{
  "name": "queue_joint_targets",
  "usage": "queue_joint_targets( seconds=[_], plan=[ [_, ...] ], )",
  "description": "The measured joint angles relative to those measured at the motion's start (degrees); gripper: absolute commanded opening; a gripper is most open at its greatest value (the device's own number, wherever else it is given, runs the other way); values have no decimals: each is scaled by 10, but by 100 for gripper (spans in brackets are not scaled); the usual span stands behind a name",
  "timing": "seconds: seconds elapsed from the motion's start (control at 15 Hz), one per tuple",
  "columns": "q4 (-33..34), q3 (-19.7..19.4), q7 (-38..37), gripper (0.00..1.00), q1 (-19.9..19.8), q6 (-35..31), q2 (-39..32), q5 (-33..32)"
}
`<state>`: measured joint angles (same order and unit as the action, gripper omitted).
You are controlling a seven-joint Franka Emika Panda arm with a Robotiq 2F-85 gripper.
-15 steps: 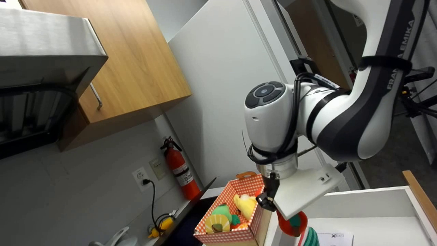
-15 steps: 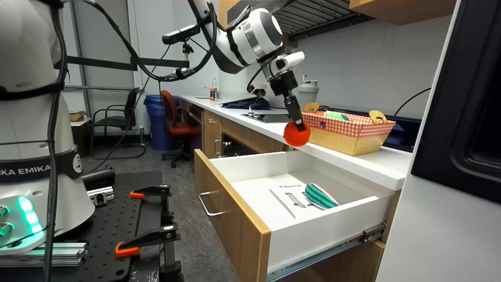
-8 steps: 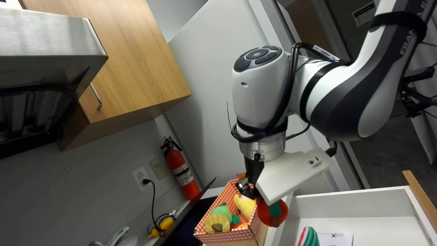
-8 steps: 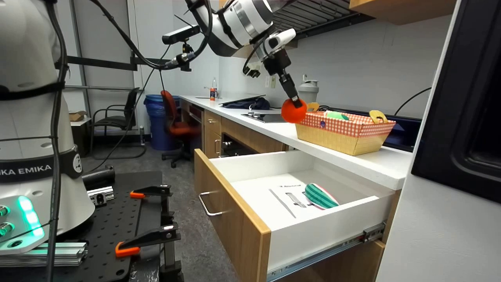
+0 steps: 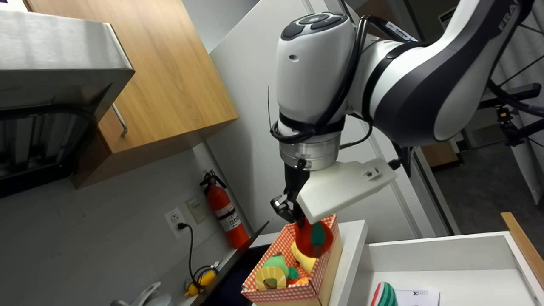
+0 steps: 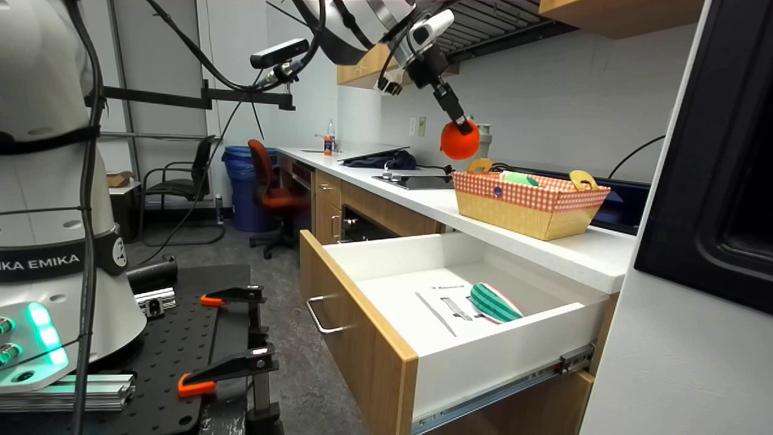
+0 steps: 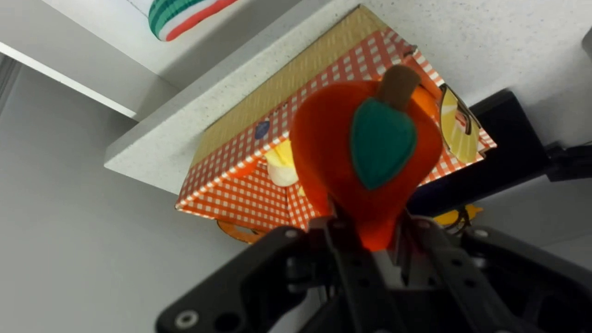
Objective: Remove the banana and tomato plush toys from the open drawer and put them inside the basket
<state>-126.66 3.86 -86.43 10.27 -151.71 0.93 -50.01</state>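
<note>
The plush tomato (image 7: 365, 152), round and bright red with a green leaf and brown stem, is in the air, higher than the rim of the rectangular basket with checked red-and-white band and straw-coloured walls (image 6: 519, 196). The step in hand looks to be carrying it in; best to centre it over the basket's mouth, well clear of the pale yellow end handle (image 6: 481, 162), lower it past the rim, and only then let go. I cannot tell whether it is squarely over the mouth. The black two-fingered gripper (image 7: 372, 226) holds it: the jaws stand nearly together, pinching its narrow end, so a bump could tug it loose.

Beyond, inside the basket near its drawer-side long wall, lies a soft yellow, elongated toy, presumably the banana (image 5: 302, 259). The basket stands on the white counter (image 6: 592, 251), lengthwise along the edge above the wide white drawer (image 6: 507, 344). Farthest off, on the drawer's floor, is a green-striped plush melon (image 6: 495, 302), best left there.
</note>
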Motion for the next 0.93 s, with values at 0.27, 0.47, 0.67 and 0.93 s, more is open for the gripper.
queue_joint_targets(
  seconds=[0.27,0.47,0.67,0.93],
  plan=[
    [24,0,-1,5,0,-2,-3,-27],
    [39,-3,-2,5,-1,-7,-12,-51],
    [53,-11,-4,5,-7,-29,-30,-88],
    [72,-29,-6,5,-12,-57,-61,-142]
  ],
)
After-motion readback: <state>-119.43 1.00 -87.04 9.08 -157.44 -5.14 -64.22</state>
